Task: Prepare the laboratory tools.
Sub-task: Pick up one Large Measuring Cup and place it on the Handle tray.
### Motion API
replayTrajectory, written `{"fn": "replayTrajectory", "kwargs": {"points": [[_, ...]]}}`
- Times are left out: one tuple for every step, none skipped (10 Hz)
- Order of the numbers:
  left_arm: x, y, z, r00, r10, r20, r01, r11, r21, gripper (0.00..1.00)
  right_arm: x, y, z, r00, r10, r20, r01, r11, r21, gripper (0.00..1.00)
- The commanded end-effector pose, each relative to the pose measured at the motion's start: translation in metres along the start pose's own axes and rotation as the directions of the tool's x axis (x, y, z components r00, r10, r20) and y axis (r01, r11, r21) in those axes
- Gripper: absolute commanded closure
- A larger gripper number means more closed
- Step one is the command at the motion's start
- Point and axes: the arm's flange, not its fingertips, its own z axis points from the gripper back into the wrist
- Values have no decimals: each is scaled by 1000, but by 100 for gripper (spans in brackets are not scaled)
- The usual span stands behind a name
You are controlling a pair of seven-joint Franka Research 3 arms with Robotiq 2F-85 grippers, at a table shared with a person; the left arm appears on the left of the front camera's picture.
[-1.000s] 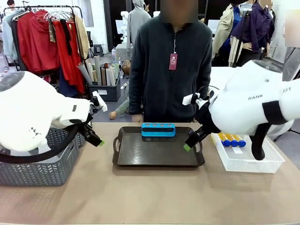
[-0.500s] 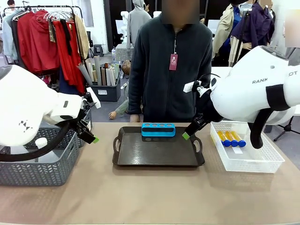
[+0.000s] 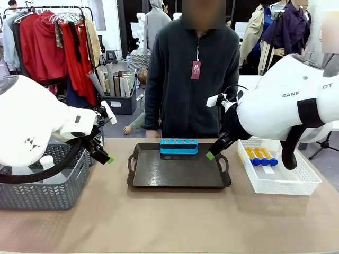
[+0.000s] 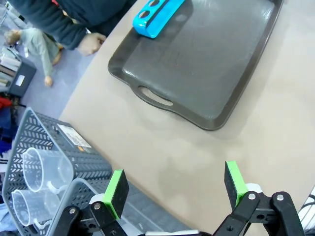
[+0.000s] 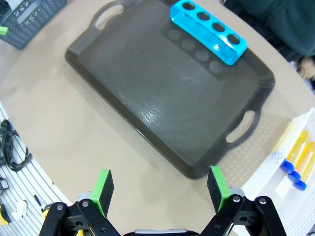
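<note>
Left gripper (image 4: 174, 192) wide apart, empty, near grey basket (image 4: 47, 140) holding beakers (image 4: 43, 169). Right gripper (image 5: 160, 189) also apart, empty, above tray (image 5: 147, 88) edge. Tubes (image 5: 299, 151) lie in white basket (image 5: 268, 169).

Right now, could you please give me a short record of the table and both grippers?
tray: dark, mid-table, blue rack on its far edge, holes empty
tubes: three, yellow with blue caps, in white mesh basket
beakers: two, clear, in grey basket
left gripper: open, empty
right gripper: open, empty
</note>
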Motion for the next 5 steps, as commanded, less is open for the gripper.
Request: {"fn": "replayTrajectory", "kwargs": {"points": [[0,2,0,1000,12,10,-12,1000,1,0,0,-1,0,1000,-8,0,8,1000,3,0],[0,2,0,1000,12,10,-12,1000,1,0,0,-1,0,1000,-8,0,8,1000,3,0],[0,2,0,1000,12,10,-12,1000,1,0,0,-1,0,1000,-8,0,8,1000,3,0],[0,0,0,1000,3,1,-3,1000,0,0,0,0,0,1000,-1,0,1,1000,0,0],[3,5,2,999,7,-40,-12,994,-110,0,8,-1,4,999,-15,-39,18,997,75,0]]}}
